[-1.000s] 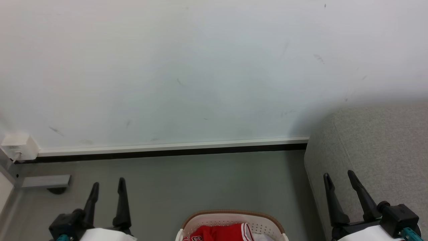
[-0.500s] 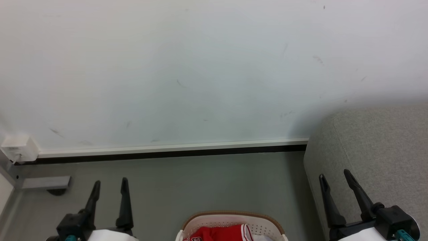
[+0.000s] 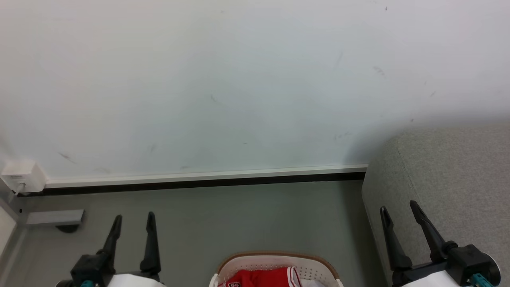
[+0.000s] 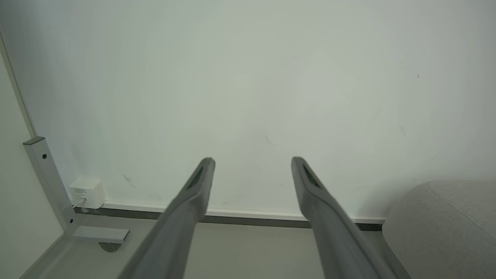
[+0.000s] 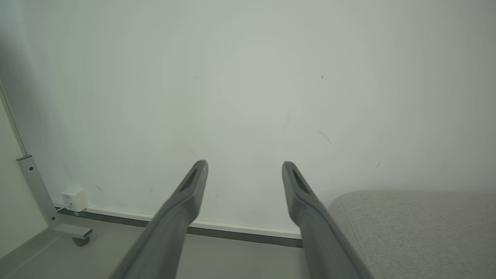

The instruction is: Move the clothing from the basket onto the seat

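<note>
In our head view we see left gripper [image 3: 134, 217] and right gripper [image 3: 398, 207] both spread wide, empty, clothing [image 3: 263, 278] in the basket [image 3: 275, 254] between them, seat [image 3: 446, 171] at right, in our left wrist view, jaws parted on nothing, right wrist view likewise.

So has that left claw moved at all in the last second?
Yes, slightly. In the head view the left gripper has drifted sideways toward the basket, away from the white wall box, which sits where it did.
</note>
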